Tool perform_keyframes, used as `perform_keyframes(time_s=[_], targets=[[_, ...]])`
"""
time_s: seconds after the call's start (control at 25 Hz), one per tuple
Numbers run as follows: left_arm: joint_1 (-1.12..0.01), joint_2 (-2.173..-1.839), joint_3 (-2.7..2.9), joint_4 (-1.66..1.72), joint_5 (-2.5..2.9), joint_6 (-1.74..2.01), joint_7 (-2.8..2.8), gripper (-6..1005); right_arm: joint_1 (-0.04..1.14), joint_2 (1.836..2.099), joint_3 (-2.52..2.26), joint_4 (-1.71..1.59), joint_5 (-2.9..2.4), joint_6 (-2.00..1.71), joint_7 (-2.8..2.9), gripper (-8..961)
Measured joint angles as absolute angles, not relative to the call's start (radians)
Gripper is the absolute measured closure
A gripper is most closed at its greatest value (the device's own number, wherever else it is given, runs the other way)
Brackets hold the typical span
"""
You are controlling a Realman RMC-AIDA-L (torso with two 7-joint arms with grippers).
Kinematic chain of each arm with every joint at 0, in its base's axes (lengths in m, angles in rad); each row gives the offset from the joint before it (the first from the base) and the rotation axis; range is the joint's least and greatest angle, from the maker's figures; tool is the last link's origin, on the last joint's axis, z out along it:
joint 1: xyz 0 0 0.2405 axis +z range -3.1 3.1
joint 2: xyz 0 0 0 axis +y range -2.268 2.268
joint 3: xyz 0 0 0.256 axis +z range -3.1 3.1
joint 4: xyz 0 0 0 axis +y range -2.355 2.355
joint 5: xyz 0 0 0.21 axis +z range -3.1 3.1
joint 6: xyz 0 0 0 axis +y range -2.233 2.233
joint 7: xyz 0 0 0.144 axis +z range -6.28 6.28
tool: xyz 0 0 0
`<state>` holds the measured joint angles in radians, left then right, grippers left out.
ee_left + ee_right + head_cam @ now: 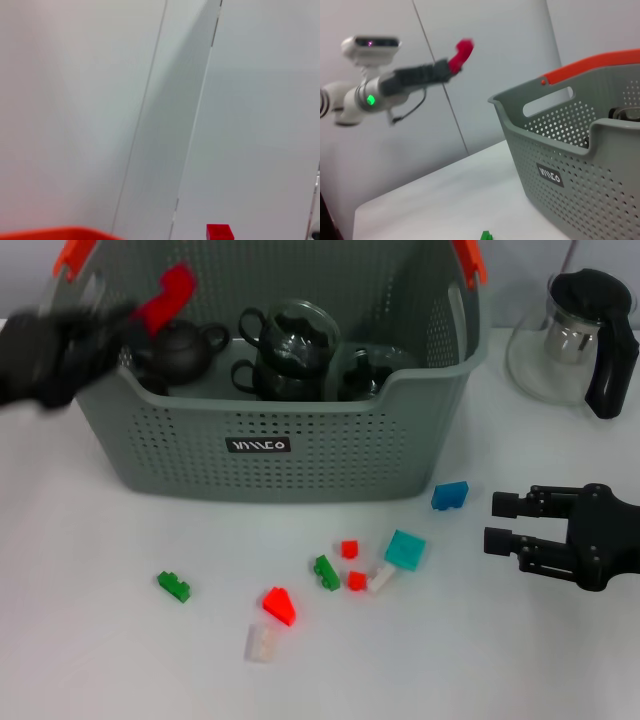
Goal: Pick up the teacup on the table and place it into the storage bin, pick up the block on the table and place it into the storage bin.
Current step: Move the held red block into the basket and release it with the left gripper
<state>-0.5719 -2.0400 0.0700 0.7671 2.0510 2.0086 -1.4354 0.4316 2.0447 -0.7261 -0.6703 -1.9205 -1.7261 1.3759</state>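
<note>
Head view: the left gripper sits at the upper left of the frame, over the left rim of the storage bin, pinching a red block that sticks up past its tip. The right wrist view shows the same block held high in the air at the end of the left arm, above and to the left of the bin. The left wrist view catches only a corner of the block at the bottom edge.

Inside the bin lie a dark teapot at the left and glass teacups in the middle. A glass kettle with a black handle stands on the bench at the upper right.

The right gripper rests low at the right of the frame, fingers spread, holding nothing. Loose blocks lie on the white bench below the bin: a blue block, a teal block, a green block, and a red wedge.
</note>
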Motion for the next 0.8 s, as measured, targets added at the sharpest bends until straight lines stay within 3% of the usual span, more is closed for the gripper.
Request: perform_keyframes(time_s=[0.2,0.56,0.8], targets=[[-0.715,-2.036,0.261,0.91,2.062,1.849,-1.672,753,0.43,2.044,-0.729,-0.667,-1.921,-1.726,1.376,418],[-0.802,-2.022,0.788,1.158,2.196,1.447,-2.042,730,0.426,2.043,-0.727,-0.663,-1.92,-1.726,1.376,418],[-0.85,-2.054,0.899,1.146,2.364,1.325,-2.079,715,0.429,2.044,-0.726,-0.661,-1.921,-1.727,1.377,418]])
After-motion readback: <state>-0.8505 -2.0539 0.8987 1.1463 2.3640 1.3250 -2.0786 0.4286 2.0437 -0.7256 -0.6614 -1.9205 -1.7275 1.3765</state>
